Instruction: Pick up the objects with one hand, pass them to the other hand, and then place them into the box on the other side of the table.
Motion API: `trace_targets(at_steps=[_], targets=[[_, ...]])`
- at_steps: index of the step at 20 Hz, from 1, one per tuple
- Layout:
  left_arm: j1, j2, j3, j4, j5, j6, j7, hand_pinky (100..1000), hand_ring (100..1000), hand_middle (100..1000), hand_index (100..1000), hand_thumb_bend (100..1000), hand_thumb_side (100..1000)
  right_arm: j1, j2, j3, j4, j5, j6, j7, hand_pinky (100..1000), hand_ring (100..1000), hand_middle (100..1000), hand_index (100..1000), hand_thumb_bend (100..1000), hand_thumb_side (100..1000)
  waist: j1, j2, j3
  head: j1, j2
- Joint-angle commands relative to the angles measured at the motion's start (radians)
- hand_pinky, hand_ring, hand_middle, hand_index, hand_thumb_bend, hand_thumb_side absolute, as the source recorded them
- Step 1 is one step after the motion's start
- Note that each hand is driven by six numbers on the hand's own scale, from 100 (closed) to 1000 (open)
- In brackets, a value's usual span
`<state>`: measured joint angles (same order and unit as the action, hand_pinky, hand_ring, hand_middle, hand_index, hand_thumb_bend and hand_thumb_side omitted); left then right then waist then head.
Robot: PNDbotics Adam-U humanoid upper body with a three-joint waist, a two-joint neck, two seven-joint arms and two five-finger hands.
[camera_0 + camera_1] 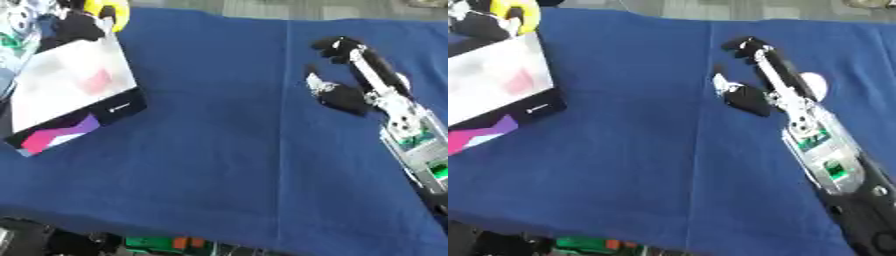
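Left eye view
right hand (350, 75): over the blue worktop (210, 150), fingers curled a bit at the tips, holding nothing
box (74, 87): far left, white top

Right eye view
yellow thing (516, 14): behind the box, black left hand (481, 26) on it, grip unclear
white thing (815, 85): peeking out beside the right arm

Both my eyes look steeply down from my head onto the blue cloth-covered table (219, 150), facing away from my body. They share nearly everything: the white cardboard box (74, 85) at ten o'clock, my black right hand (754, 75) at two o'clock. The right eye's frame sits slightly further right.
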<state>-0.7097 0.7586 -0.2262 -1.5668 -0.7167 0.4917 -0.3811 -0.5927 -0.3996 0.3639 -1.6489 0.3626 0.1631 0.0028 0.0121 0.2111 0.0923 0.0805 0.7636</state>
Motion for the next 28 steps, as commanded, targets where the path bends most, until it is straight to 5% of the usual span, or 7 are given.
trace_targets(at_steps=[1,5,6,16,21,24,28], targets=[[0.014,0.052,0.034,0.035,0.005,0.014,0.029,600,499,372,444,100,198,-0.015,-0.019,-0.012,-0.029,-0.008,0.001,-0.006,855,842,858,827,100,509,-0.011,-0.028,-0.001,0.011,0.0],[0.055,0.056,0.053,0.086,0.017,0.027,0.058,601,502,377,450,100,138,-0.014,-0.015,-0.009,-0.029,-0.013,0.003,-0.004,855,841,858,827,100,516,-0.017,-0.026,-0.002,0.024,-0.003],[0.063,0.057,0.056,0.094,0.021,0.028,0.064,601,502,378,451,100,204,-0.014,-0.015,-0.009,-0.03,-0.013,0.003,-0.004,855,841,858,827,100,510,-0.019,-0.026,-0.003,0.026,-0.003],[0.08,0.041,0.065,0.173,0.048,0.035,0.134,606,510,402,490,103,172,-0.016,-0.014,-0.011,-0.038,-0.017,0.006,-0.006,855,842,859,827,100,508,-0.034,-0.024,-0.005,0.045,-0.002],[0.08,0.038,0.067,0.209,0.038,0.037,0.182,658,588,519,633,269,185,-0.015,-0.014,-0.012,-0.04,-0.019,0.007,-0.006,855,841,859,827,100,509,-0.035,-0.023,-0.006,0.049,-0.002],[0.082,0.038,0.067,0.224,0.026,0.034,0.194,739,695,651,738,474,376,-0.016,-0.015,-0.013,-0.041,-0.019,0.006,-0.007,855,841,859,828,100,506,-0.035,-0.023,-0.007,0.049,-0.002],[0.085,0.04,0.068,0.236,0.01,0.032,0.186,776,748,729,818,625,488,-0.017,-0.017,-0.013,-0.044,-0.02,0.006,-0.007,855,841,859,828,100,504,-0.034,-0.024,-0.008,0.047,-0.003]])
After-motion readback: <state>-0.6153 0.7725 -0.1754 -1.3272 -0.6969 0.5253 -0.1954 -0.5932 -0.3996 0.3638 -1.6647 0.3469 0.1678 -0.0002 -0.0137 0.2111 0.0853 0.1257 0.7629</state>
